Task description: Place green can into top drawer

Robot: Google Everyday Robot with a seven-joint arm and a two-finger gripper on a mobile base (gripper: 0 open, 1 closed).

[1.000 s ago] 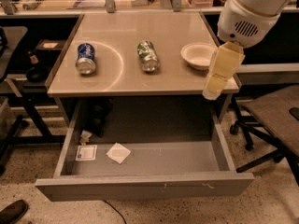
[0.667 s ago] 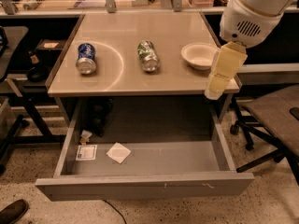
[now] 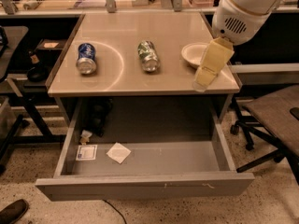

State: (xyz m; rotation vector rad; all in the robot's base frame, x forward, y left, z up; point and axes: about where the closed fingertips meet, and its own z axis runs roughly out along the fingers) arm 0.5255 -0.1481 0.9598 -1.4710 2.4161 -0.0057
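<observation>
On the left of the tabletop [image 3: 117, 85] lies the blue can [image 3: 86, 59], with the green can [image 3: 148, 56] at centre. Both lie sideways, so a misaimed reach could grab the wrong one or roll either. At right the end effector [image 3: 202, 82] hangs beside the bowl [image 3: 194, 55]; I cannot tell whether it is wide or narrow.

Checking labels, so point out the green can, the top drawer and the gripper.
green can [image 3: 147, 53], camera view, patterned side.
top drawer [image 3: 145, 186], camera view, front panel.
gripper [image 3: 202, 82], camera view, its tip, above desk [image 3: 117, 80] front right edge.
</observation>
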